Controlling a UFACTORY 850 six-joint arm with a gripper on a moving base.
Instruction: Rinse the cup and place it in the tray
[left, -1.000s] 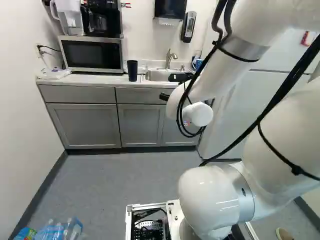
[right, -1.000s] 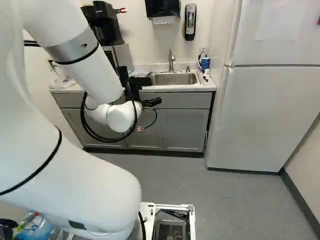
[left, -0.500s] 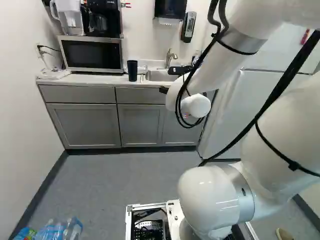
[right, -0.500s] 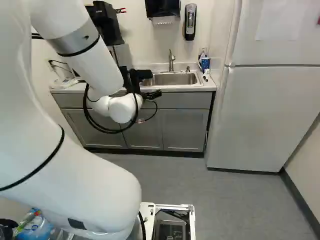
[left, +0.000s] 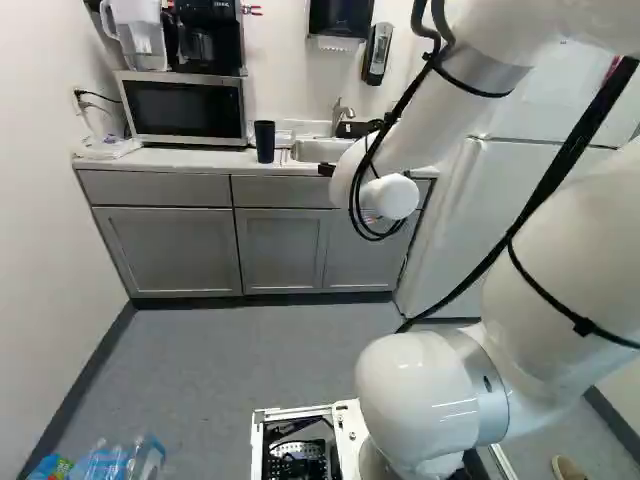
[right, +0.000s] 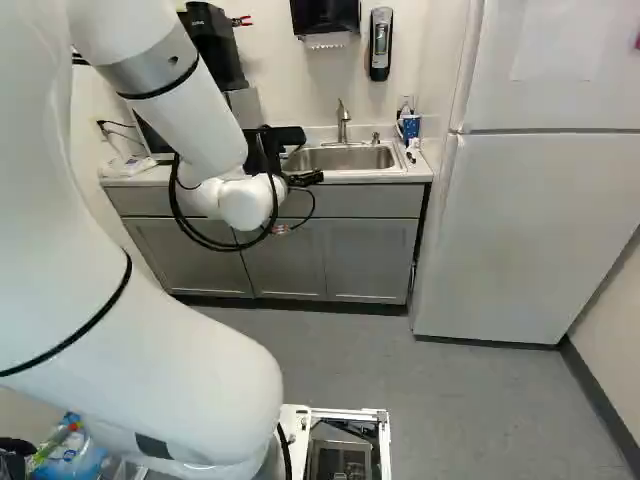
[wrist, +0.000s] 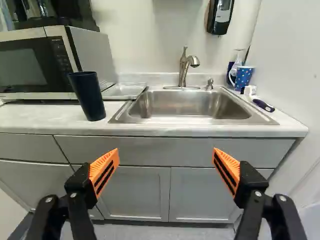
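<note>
the gripper (right: 305, 179) is seen ahead of the sink cabinets (left: 283, 240), its orange-padded fingers (wrist: 105, 170) spread wide, with nothing held between them; through the wide gap, the cabinet fronts and the sink (wrist: 185, 106) beyond are seen. the dark blue cup (wrist: 88, 95) is found upright on the counter (wrist: 45, 116), ahead of the gripper and well apart from it, between the microwave (left: 188, 110) and the sink. just beside the cup, the clear shallow tray (wrist: 125, 91) is placed on the counter near the sink's edge. the metal faucet (wrist: 183, 70) is mounted behind the basin, its spout turned over it. at the sink's far side from the dark cup, a spotted blue mug (wrist: 244, 77), a clear bottle (wrist: 237, 58) and a dark-handled brush (wrist: 263, 105) are grouped on the counter. a soap dispenser (right: 380, 45) and a paper towel dispenser (right: 325, 18) are fixed to the wall above. a coffee maker (left: 208, 45) and a pitcher (left: 138, 32) are set on the microwave. a white fridge (right: 540, 230) is noted at the right of the right base view.
</note>
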